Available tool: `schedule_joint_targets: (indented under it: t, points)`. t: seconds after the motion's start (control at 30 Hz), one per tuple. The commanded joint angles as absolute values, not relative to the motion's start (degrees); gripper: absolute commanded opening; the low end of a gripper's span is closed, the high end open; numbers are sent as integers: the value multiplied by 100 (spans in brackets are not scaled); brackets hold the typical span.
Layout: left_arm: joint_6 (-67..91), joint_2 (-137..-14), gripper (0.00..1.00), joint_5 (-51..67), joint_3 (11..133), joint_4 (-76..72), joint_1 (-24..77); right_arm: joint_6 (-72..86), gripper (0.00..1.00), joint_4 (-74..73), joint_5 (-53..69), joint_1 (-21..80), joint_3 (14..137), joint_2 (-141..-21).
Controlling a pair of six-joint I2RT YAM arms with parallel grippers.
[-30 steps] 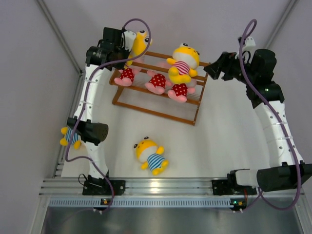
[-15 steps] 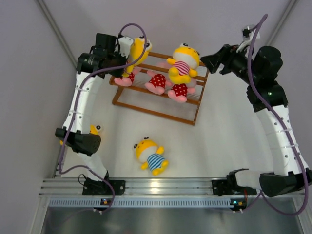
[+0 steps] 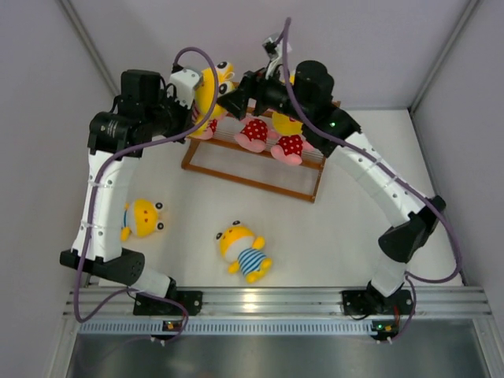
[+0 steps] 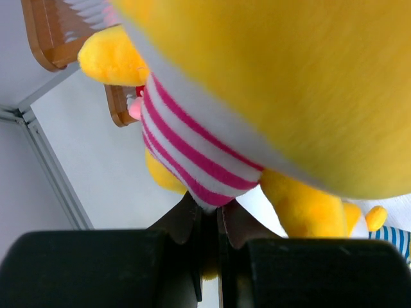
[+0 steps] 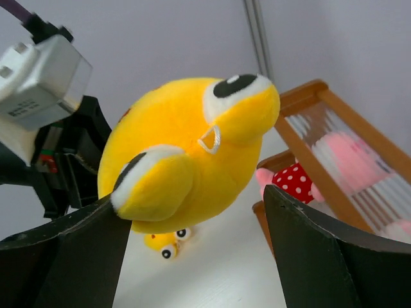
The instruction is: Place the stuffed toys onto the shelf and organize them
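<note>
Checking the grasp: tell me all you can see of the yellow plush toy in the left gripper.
The yellow plush toy is fuzzy, with a round head, black-and-white eyes, stubby limbs and a pink-striped shirt. The left gripper pinches its shirt hem, holding it aloft by the brown wooden shelf's left end. The open right gripper flanks its head.

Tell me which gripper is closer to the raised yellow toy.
Left: the left gripper is shut on the striped shirt of the yellow toy; the right gripper hangs open, fingers flanking its head.
</note>
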State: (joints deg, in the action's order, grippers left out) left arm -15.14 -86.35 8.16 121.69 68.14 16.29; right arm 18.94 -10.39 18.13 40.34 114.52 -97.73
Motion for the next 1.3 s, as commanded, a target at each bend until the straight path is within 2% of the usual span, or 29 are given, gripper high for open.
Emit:
schedule_joint_targets:
  t: [0.0,0.13,0.2,0.23,0.27,0.3,0.33,0.37,0.4,0.43,0.53,0.57,0.63,0.7,0.77,0.97,1.1,1.27]
  points:
    - [-1573,-8552,0,958,12076,6592,1652,2021,81,-765,1819,4315,11935,-9984]
    - [-1600,-8569,0,1019,12050,6592,1652,2109,81,-624,1820,4456,11953,-10169]
    - [-1635,-8552,0,1151,12050,6600,1652,2179,74,-554,1767,4465,11953,-10292]
    - [-1687,-8508,0,1195,12024,6592,1652,2275,68,-536,1749,4465,11953,-10335]
    - [-1705,-8499,0,1248,12023,6592,1661,2320,47,-510,1766,4474,11979,-10414]
    - [-1731,-8482,0,1248,11997,6592,1652,2442,34,-423,1810,4465,11988,-10459]
    - [-1818,-8421,0,1239,11971,6600,1661,2487,14,-378,1906,4465,11988,-10476]
    - [-1854,-8385,0,1222,11945,6592,1661,2540,4,-334,1977,4465,11980,-10520]
    - [-1942,-8350,0,1204,11875,6592,1661,2644,0,-282,2030,4465,11979,-10529]
    - [-1986,-8245,0,1195,11848,6592,1661,2698,0,-220,2056,4430,11962,-10521]
    - [-2083,-7956,55,1292,11786,6592,1661,3092,0,138,2083,4264,11674,-10372]
    - [-2100,-7876,79,1318,11812,6583,1661,3242,0,315,2118,4210,11559,-10241]
    - [-2144,-7657,87,1371,11952,6574,1661,3655,0,570,2197,3992,11339,-10134]
    - [-2110,-7515,92,1362,12163,6583,1652,3866,0,712,2223,3868,11329,-10029]
    - [-2101,-7357,93,1301,12269,6574,1661,4016,0,773,2267,3745,11329,-9950]
    - [-1934,-7058,82,1379,12191,6583,1661,4746,0,1107,2338,3516,11312,-9818]
    - [-1776,-7083,82,1538,12041,6504,1661,5105,0,1361,2338,3516,11294,-9747]
    - [-1372,-7347,93,1687,12198,6048,1661,5273,0,1644,2294,3577,11057,-9589]
